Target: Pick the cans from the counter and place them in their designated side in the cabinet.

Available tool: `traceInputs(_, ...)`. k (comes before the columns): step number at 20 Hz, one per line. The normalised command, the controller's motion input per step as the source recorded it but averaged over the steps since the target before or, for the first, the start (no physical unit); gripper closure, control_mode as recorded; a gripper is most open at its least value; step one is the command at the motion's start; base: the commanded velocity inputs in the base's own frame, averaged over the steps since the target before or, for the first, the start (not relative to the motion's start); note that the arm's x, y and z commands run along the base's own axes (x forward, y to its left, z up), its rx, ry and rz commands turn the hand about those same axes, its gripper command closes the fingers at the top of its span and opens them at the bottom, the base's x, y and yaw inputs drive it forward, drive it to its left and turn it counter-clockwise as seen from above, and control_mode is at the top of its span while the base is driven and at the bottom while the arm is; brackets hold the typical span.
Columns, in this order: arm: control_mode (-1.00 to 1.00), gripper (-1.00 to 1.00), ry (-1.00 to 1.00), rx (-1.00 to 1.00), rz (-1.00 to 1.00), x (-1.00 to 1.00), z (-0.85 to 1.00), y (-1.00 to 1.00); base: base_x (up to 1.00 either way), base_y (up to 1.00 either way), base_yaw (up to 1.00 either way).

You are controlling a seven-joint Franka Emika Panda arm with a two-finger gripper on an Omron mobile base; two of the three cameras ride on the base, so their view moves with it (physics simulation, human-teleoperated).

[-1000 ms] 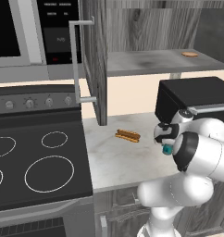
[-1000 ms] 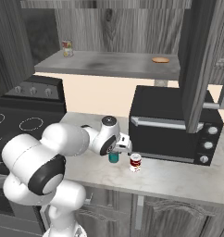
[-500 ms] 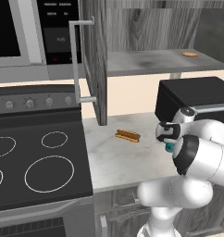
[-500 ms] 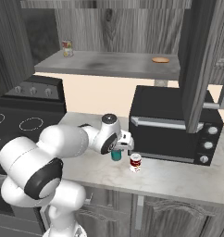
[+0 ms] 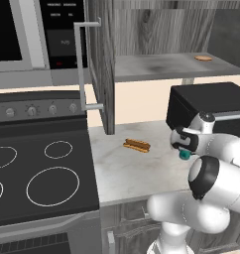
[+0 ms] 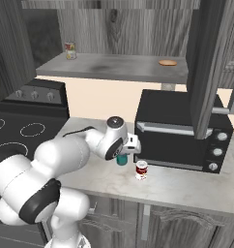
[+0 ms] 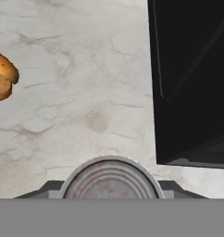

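in front of the oven: teal can in grip

beside the black oven (image 6: pixel 184 131), the gripper (image 6: pixel 123 154) is closed around the teal can (image 6: pixel 121 159), seemingly just above the counter (image 5: pixel 127 171). judged light, rigid, smooth-sided; hold mid-body. red can (image 6: pixel 141 170) stands nearby.

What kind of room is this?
A kitchen, though a computer-made one: it has a black stovetop with white ring burners, a black boxy oven on a marbled grey-white counter, and a grey wood-grain wall cabinet.
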Motion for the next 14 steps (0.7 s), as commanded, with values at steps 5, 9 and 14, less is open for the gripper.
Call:
traceInputs(5, -1.00, 1.00, 0.00, 0.01, 0.09, -0.04, 0.24, 0.00, 0.00, 0.00, 0.00)
traceInputs(9, -1.00, 1.00, 0.00, 0.00, 0.11, -0.09, 0.18, 0.00, 0.00, 0.00, 0.00)
traceInputs(14, -1.00, 1.00, -0.03, 0.00, 0.11, -0.19, 0.16, 0.00, 0.00, 0.00, 0.00)
